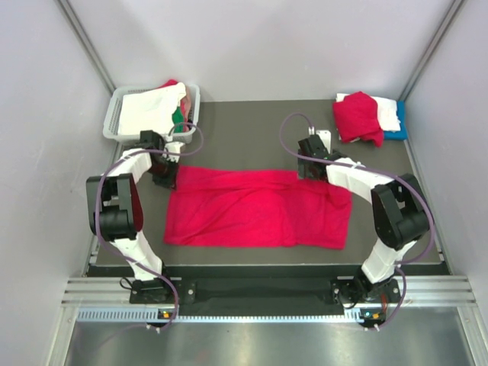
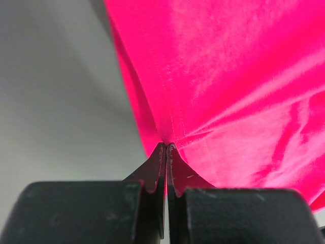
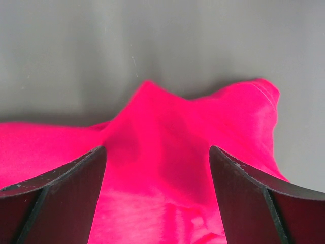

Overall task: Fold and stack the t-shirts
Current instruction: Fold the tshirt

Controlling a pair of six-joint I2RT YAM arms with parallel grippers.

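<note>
I list: dark grey matte tabletop [image 1: 252,130]; spread red cloth t-shirt [image 1: 252,210]; far-left of it, pale slatted plastic tub [image 1: 114,126]; far-right, folded red-white-blue shirt stack [image 1: 358,116].

Spotting a red t-shirt [image 1: 255,210] laid out centre as a wide flat band, far-left corner drawn to a point, far-right corner rumpled. Far right, catching a second red t-shirt [image 1: 358,116] bunched atop a folded white t-shirt [image 1: 389,113] and blue t-shirt [image 1: 396,134]. Far left, noting heaped white shirts [image 1: 149,107].

Pale walls [image 1: 267,46] (plain), dark table [image 1: 252,133]
</note>
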